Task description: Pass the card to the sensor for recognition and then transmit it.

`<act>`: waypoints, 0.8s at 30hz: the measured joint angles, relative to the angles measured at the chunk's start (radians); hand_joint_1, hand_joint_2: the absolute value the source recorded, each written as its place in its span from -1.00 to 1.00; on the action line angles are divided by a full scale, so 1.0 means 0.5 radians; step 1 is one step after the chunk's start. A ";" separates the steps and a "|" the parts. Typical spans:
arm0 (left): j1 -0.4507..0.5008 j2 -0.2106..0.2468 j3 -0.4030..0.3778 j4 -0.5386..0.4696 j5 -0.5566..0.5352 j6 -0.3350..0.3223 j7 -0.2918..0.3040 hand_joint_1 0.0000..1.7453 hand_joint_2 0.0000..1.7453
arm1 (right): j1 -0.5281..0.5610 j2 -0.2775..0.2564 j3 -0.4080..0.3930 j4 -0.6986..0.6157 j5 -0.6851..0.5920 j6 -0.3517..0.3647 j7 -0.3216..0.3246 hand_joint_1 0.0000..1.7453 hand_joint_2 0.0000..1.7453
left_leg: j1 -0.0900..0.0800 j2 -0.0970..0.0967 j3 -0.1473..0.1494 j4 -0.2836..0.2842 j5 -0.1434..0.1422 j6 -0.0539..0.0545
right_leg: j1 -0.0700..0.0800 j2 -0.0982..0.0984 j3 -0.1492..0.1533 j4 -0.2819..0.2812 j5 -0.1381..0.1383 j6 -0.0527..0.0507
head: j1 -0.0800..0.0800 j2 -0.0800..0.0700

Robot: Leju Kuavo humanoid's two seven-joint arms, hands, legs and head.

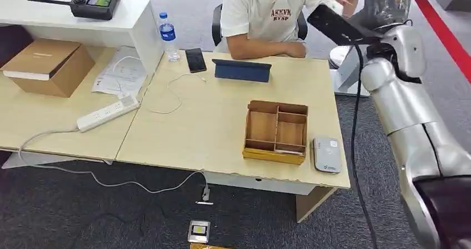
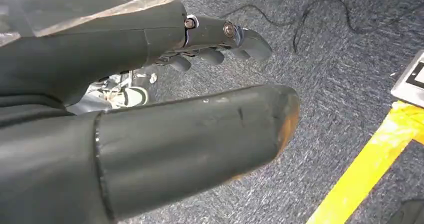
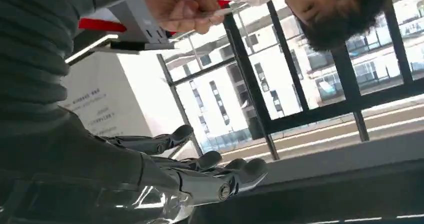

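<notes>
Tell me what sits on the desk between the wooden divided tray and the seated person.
In the head view, a dark blue tablet case lies between the wooden tray and the person; the rest of that stretch of desk is bare.

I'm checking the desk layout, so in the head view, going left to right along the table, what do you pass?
cardboard box → power strip → water bottle → black phone → blue tablet → wooden organizer tray → grey card sensor
</notes>
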 joint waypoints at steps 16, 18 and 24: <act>0.008 0.011 -0.026 0.000 0.021 -0.001 0.010 -1.00 -1.00 | -0.049 0.085 0.391 0.320 0.352 0.092 0.191 -1.00 1.00 | 0.000 0.001 0.001 0.000 0.000 0.000 | 0.000 0.000 -0.001 0.000 0.000 0.000 | 0.001 -0.001; 0.009 0.011 -0.027 0.000 0.024 -0.001 0.016 -1.00 -1.00 | -0.044 0.085 0.420 0.346 0.361 0.089 0.193 -1.00 1.00 | 0.000 0.001 0.001 0.001 0.000 0.000 | 0.000 0.001 -0.001 0.000 0.000 0.000 | 0.001 -0.001; 0.009 0.011 -0.027 0.000 0.027 0.002 0.025 -1.00 -1.00 | -0.022 0.083 0.458 0.401 0.388 0.092 0.204 -0.62 1.00 | 0.000 0.001 0.000 0.001 0.000 0.000 | 0.000 0.001 -0.002 0.000 0.000 0.000 | 0.001 -0.001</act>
